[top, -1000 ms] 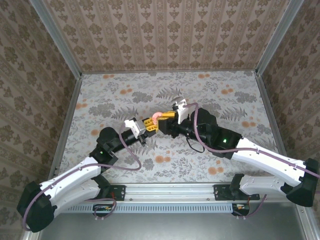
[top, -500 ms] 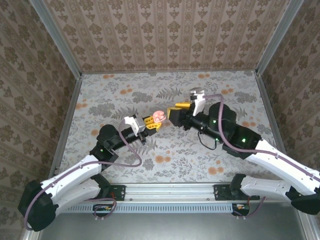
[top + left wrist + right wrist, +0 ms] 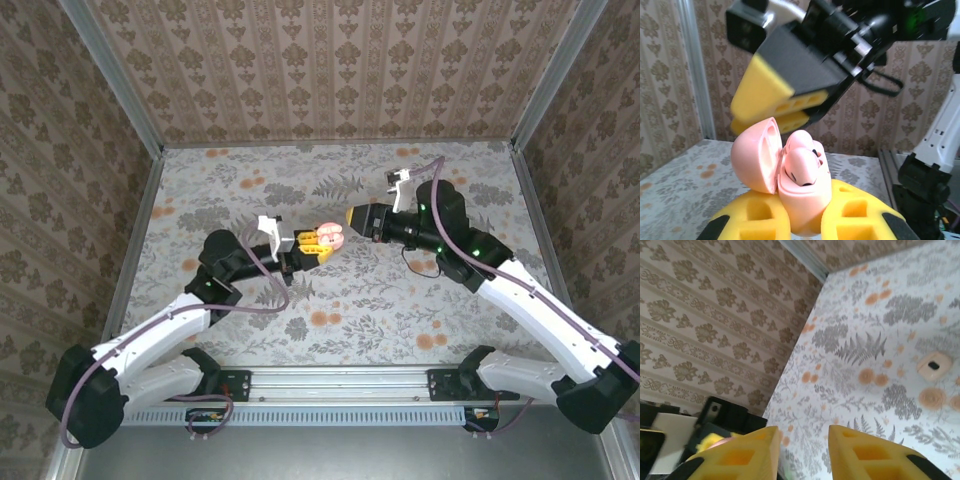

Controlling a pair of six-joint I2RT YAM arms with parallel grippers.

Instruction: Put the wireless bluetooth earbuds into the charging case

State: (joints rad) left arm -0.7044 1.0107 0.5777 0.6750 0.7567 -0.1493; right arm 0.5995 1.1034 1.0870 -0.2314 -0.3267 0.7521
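My left gripper [image 3: 318, 244] is shut on the pink charging case [image 3: 805, 195], pinched between its yellow fingers [image 3: 860, 215]. The case's lid [image 3: 754, 155] stands open to the left. A rounded pale-pink piece [image 3: 801, 167], apparently an earbud, sits in the case's body. My right gripper [image 3: 352, 216] hovers just right of the case [image 3: 328, 235] and, in the left wrist view, above it [image 3: 772, 102]. Its fingertips are slightly apart with nothing between them [image 3: 804, 450]. A small cream-white earbud [image 3: 934, 366] with a dark spot lies on the floral table.
The floral tabletop [image 3: 230, 180] is ringed by patterned walls [image 3: 330, 70] and metal rails [image 3: 135, 240]. Orange blotches [image 3: 320, 319] in the pattern resemble small objects. Both arms meet at the table's middle, cables looping beside them.
The right gripper drew back from the case, moved to the right, and its fingers narrowed. The left gripper carried the open case slightly right, toward it.
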